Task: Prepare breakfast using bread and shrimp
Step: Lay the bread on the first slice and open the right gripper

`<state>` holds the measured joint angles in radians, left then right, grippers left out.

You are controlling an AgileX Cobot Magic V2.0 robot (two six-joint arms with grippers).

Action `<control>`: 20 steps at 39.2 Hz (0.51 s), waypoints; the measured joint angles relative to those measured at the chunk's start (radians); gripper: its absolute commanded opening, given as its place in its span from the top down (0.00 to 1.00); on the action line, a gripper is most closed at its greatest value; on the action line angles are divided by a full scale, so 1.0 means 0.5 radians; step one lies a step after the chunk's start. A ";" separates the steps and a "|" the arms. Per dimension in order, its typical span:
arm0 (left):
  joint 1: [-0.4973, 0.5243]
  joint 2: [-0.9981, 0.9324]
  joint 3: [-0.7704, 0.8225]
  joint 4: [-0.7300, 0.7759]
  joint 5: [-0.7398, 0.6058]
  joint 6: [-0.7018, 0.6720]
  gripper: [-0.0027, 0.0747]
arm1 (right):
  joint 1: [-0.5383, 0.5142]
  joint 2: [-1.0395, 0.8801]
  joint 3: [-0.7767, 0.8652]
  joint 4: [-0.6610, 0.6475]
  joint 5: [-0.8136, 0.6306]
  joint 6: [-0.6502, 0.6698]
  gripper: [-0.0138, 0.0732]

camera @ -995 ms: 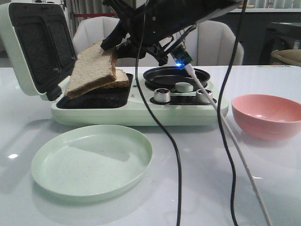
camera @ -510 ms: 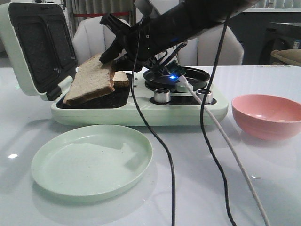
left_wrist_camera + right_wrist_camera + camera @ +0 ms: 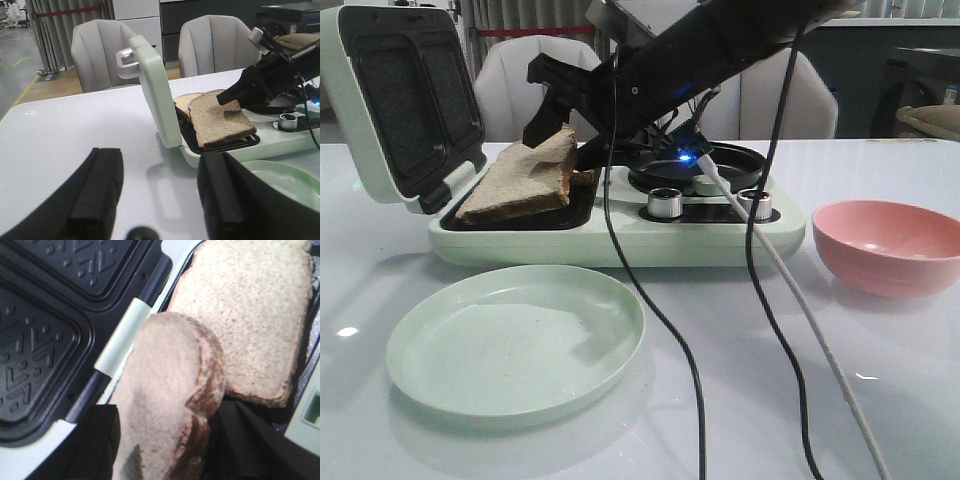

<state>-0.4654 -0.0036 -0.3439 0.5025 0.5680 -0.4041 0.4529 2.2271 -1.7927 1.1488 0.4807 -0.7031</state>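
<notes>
On the white table (image 3: pixel 440 240) stands a pale green sandwich maker (image 3: pixel 620 235) with its lid (image 3: pixel 395 100) raised at the left, the dark patterned plates exposed. Two bread slices lie in its open tray. The upper slice (image 3: pixel 525 180) is tilted, its far edge lifted and its near edge resting low on the tray; the lower slice (image 3: pixel 255 325) lies flat beneath and partly beside it. The right gripper (image 3: pixel 552 112) reaches in from the right and has released the raised edge of the upper slice, its dark fingers wide open as the right wrist view shows. The left gripper (image 3: pixel 160 192) hovers over bare table well apart from the appliance, its two black fingers (image 3: pixel 97 187) spread wide with nothing between them. In front of the sandwich maker sits a green plate (image 3: pixel 515 340); to the right sits a pink bowl (image 3: pixel 885 245). A small black pan (image 3: pixel 730 160) occupies the appliance's right half, above two metal knobs (image 3: pixel 665 202). No shrimp can be made out in any view.
</notes>
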 measured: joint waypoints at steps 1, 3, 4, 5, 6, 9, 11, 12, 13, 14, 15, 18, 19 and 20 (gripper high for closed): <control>0.000 0.000 0.000 0.000 0.000 0.000 0.44 | -0.001 0.000 -0.007 -0.040 0.003 0.000 0.27; 0.000 0.000 0.000 0.000 0.000 0.000 0.44 | 0.005 0.000 -0.035 -0.139 0.020 0.000 0.27; 0.000 0.000 0.000 0.000 0.000 0.000 0.44 | 0.006 0.000 -0.052 -0.196 0.027 0.000 0.27; 0.000 0.000 0.000 0.000 0.000 0.000 0.44 | 0.014 0.000 -0.072 -0.241 0.036 0.000 0.27; 0.000 0.000 0.000 0.000 0.000 0.000 0.44 | 0.019 0.000 -0.087 -0.300 0.041 0.000 0.27; 0.000 0.000 0.000 0.000 0.000 0.000 0.44 | 0.032 0.000 -0.146 -0.467 0.063 0.000 0.27; 0.000 0.000 0.000 0.000 0.000 0.000 0.44 | 0.046 0.000 -0.181 -0.577 0.077 0.000 0.27; 0.000 0.000 0.000 0.000 0.000 0.000 0.44 | 0.049 0.000 -0.200 -0.642 0.088 0.004 0.27; 0.000 0.000 0.000 0.000 0.000 0.000 0.44 | 0.056 0.000 -0.213 -0.692 0.100 0.007 0.27; 0.000 0.000 0.000 0.000 0.000 0.000 0.44 | 0.057 -0.004 -0.229 -0.762 0.110 0.013 0.27; 0.000 0.000 0.000 0.000 0.000 0.000 0.44 | 0.060 -0.004 -0.241 -0.816 0.125 0.026 0.27; 0.000 0.000 0.000 0.000 0.000 0.000 0.44 | 0.065 -0.017 -0.270 -1.023 0.141 0.095 0.27; 0.000 0.000 0.000 0.000 0.000 0.000 0.44 | 0.065 -0.024 -0.280 -1.106 0.141 0.119 0.27; 0.000 0.000 0.000 0.000 0.000 0.000 0.44 | 0.065 -0.035 -0.280 -1.170 0.145 0.158 0.27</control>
<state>-0.4654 -0.0036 -0.3439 0.5025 0.5680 -0.4041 0.4853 2.2097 -1.9327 0.5638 0.5531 -0.6243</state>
